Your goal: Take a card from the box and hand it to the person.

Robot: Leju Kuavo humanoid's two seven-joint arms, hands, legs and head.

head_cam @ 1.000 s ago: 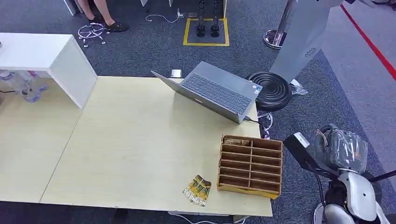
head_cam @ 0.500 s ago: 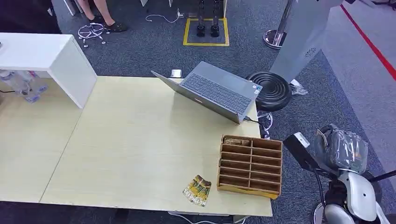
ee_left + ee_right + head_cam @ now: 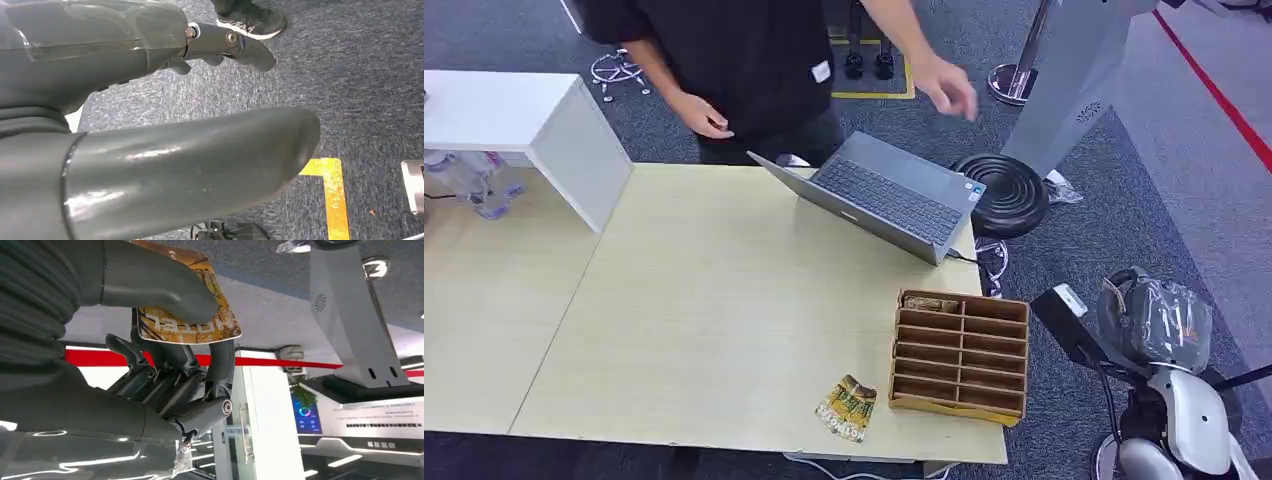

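My right hand [image 3: 170, 370] holds a yellow-brown printed card [image 3: 187, 315], the thumb [image 3: 150, 280] pressing it against the dark fingers. From the head, the right hand [image 3: 1159, 322] hangs off the table's right side, beside the wooden divided box [image 3: 961, 353]. One compartment at the box's far left holds a card [image 3: 929, 301]. More cards lie on the table just left of the box. A person in black [image 3: 724, 60] stands behind the table, one hand [image 3: 946, 86] out over the laptop. My left hand [image 3: 90, 55] hangs over the carpet, holding nothing.
An open grey laptop [image 3: 884, 195] sits at the table's far right. A white shelf unit [image 3: 534, 125] stands at the far left. A black round stool [image 3: 1002, 192] and a grey kiosk base [image 3: 1074, 90] stand on the carpet to the right.
A person has stepped in behind the table's far edge and reaches one hand out over the laptop. My right arm and the things on the table have not moved.
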